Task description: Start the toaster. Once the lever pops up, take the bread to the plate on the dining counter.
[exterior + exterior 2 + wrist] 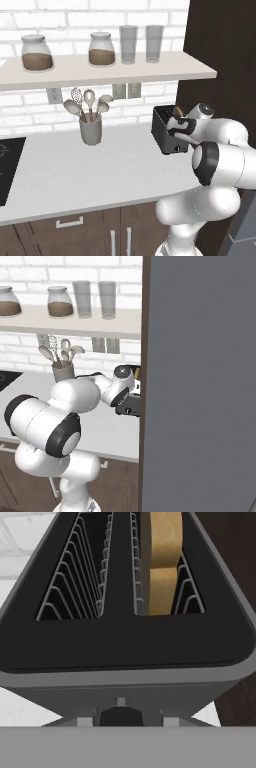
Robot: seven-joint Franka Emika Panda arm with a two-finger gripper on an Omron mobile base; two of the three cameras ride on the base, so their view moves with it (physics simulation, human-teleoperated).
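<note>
The dark toaster (164,131) stands at the right end of the white worktop (90,170), against a dark tall cabinet. From above, the toaster (120,637) shows two wire-lined slots, and the tan bread (162,562) stands in the right one. The lever (121,714) is a small dark tab on the near end face, low and centred. My gripper (178,133) hangs at that near end, above the lever, with its fingers too hidden to judge their spacing. The plate and the dining counter are out of view.
A grey utensil crock (90,131) stands left of the toaster. A shelf (100,72) with jars and glasses runs overhead. A black cooktop (7,167) lies at the far left. A tall grey panel (200,381) blocks the right side.
</note>
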